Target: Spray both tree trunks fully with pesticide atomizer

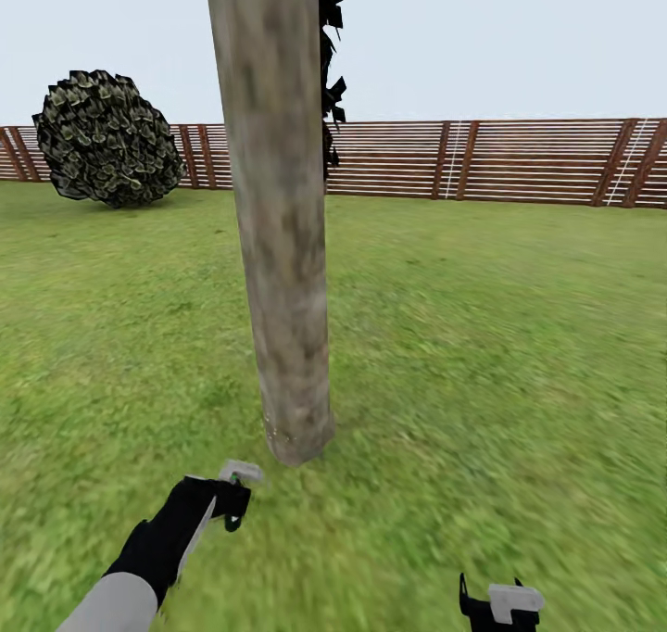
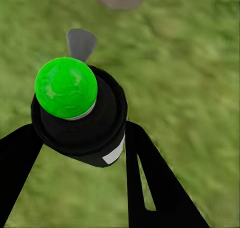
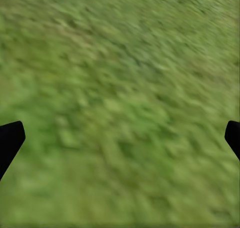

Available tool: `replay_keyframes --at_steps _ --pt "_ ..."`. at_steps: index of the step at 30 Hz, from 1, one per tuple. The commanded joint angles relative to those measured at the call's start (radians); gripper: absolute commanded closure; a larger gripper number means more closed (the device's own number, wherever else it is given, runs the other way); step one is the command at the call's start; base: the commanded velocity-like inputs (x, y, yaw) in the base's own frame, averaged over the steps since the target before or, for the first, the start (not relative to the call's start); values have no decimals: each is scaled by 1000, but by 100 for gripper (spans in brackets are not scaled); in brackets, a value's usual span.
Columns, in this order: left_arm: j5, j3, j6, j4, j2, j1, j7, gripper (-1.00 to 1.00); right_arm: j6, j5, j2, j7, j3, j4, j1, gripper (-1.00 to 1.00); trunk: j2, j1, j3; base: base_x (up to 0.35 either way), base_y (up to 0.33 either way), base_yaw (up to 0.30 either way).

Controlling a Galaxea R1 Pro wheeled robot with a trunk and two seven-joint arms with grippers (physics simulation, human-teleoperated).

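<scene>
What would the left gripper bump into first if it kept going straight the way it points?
Probably the tree trunk. The left gripper, shut on the pesticide atomizer, points toward the trunk's foot, with a strip of lawn between. It tilts downward, so it might touch the grass just short of the trunk; depth is hard to judge.

Left claw point(image 2: 80, 153) tight around green-tipped pesticide atomizer point(image 2: 80, 118) above grass point(image 2: 190, 87)
</scene>
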Motion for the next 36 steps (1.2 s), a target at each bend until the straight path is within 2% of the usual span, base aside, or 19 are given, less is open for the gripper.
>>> replay_keyframes --at_steps 1,4,6,7,9,12,13,14,15,18,19,22,24,26,28,29,31,34,36 --pt "11 0 3 -2 17 -7 -1 100 0 0 0 0 0 0 0 -100 0 0 0 0 0 0" --pt "14 -5 6 -4 56 -14 -1 100 0 0 0 0 0 0 0 -100 0 0 0 -44 0 0" --pt "12 -41 6 -4 33 -13 -1 100 0 0 0 0 0 0 0 -100 0 0 0 -255 0 0" --pt "12 -70 7 -4 18 -16 -1 100 0 0 0 0 0 0 0 -100 0 0 0 -216 0 0" --pt "14 -99 9 -9 0 -25 0 100 0 1 0 0 0 0 0 -100 0 0 0 -98 0 0" --pt "19 -104 40 -25 6 -70 -2 100 0 1 -1 0 0 0 0 -100 0 0 0 -20 0 0" --pt "19 -103 67 -28 13 -99 -11 100 0 1 -2 -1 0 0 0 -100 0 0 0 -6 0 0" --pt "17 -101 98 -30 42 -146 -58 100 0 1 -3 -1 0 0 0 -100 0 0 0 -2 0 0" --pt "17 -101 107 -28 72 -166 -119 100 0 1 -3 -1 0 0 0 -100 0 0 0 0 0 0" --pt "12 -104 112 -24 89 -172 -182 100 0 1 -3 -2 0 0 0 -100 0 0 0 0 0 0" --pt "12 -107 113 -27 83 -170 -200 100 0 1 -3 -1 0 0 0 -100 0 0 0 0 0 0" --pt "11 -111 121 -30 36 -170 -209 100 0 1 -3 0 0 0 0 -100 0 0 0 0 0 0" --pt "11 -110 133 -30 24 -177 -211 100 0 1 -3 0 0 0 0 -100 0 0 0 0 0 0" --pt "12 -107 169 -31 33 -194 -212 100 0 1 -3 0 0 0 0 -100 0 0 0 0 0 0" --pt "13 -105 210 -30 54 -220 -214 100 0 1 -3 0 0 0 0 -100 0 0 0 0 0 0" --pt "17 -104 235 -26 98 -246 -217 100 0 1 -3 0 0 0 0 -100 0 0 0 0 0 0" --pt "17 -104 248 -25 165 -267 -257 100 0 1 -3 0 0 0 0 -100 0 0 0 0 0 0" --pt "9 -107 250 -30 204 -271 -346 100 0 1 -3 0 0 0 0 -100 0 0 0 0 0 0" --pt "10 -111 250 -33 199 -268 -359 100 0 1 -3 0 0 0 0 -100 0 0 0 0 0 0"
